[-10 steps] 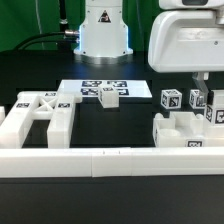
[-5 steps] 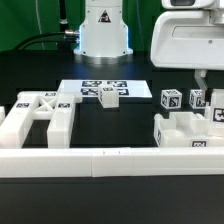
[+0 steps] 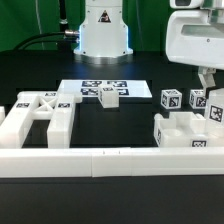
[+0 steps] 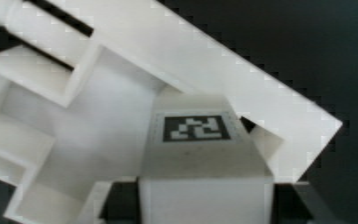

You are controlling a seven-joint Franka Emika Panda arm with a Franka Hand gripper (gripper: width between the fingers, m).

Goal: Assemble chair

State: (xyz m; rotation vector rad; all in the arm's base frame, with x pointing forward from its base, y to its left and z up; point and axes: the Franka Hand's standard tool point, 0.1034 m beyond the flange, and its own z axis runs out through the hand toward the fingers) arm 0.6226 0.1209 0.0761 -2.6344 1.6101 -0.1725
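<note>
so, this looked like the carry-and-fit step: one part was in the jaws and not seated anywhere that i could tell. biggest first: the long border rail point(image 3: 100, 156) ran across the front, below the gripper point(image 3: 206, 80). the big frame part point(image 3: 40, 118) sat well away from the gripper, toward the exterior view's left. the stepped part point(image 3: 180, 132) was right under the gripper, and in the wrist view it filled the background beyond the fingers. the marker board point(image 3: 75, 88) lay well off toward the exterior view's left. two tagged cubes point(image 3: 171, 101) stood just beside the gripper, behind the stepped part. a small block point(image 3: 108, 97) rested just in front of the marker board.

the gripper was closed about halfway on a tagged piece point(image 3: 216, 112), a narrow white bar with its tag facing the wrist camera point(image 4: 202, 150).

my guess for the next move was lining that piece up with the stepped part and lowering it straight. room was tight there, with the cubes close on one side and raised walls below. the bare table point(image 3: 30, 85) toward the marker board was the free space. couldn't tell whether the piece already touched the stepped part.
</note>
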